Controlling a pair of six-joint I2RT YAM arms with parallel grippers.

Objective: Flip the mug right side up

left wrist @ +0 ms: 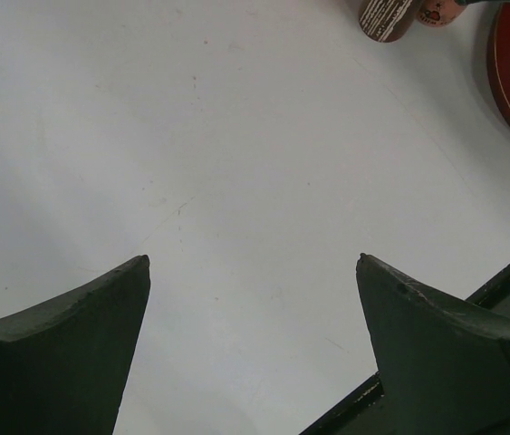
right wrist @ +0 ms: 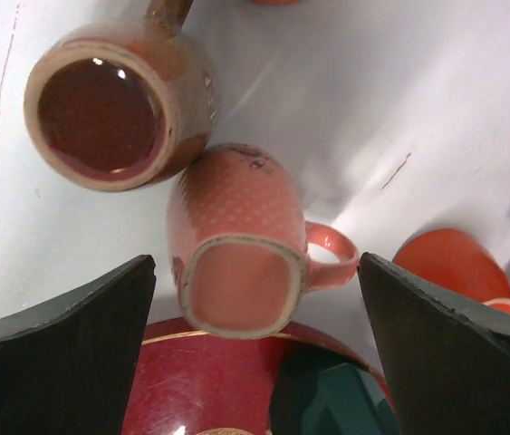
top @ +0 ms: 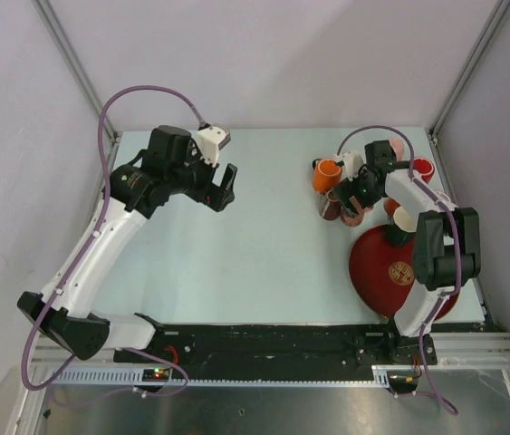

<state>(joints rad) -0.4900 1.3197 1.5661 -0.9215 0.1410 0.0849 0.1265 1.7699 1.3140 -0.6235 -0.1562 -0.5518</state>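
We note the right hand [right wrist: 255, 261] spread wide, gripping nothing, over the pink mug [right wrist: 236, 227] far right, crowded by a brown mug [right wrist: 110, 109] and the red plate [right wrist: 200, 385] rim. The left hand [left wrist: 253, 263] is open above the broad surface [left wrist: 236, 136].

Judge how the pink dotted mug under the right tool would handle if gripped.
The pink mug looks glazed ceramic: likely rigid, slick, chippable. It appears to touch the brown mug, so a push may shift both. Its handle could snag.
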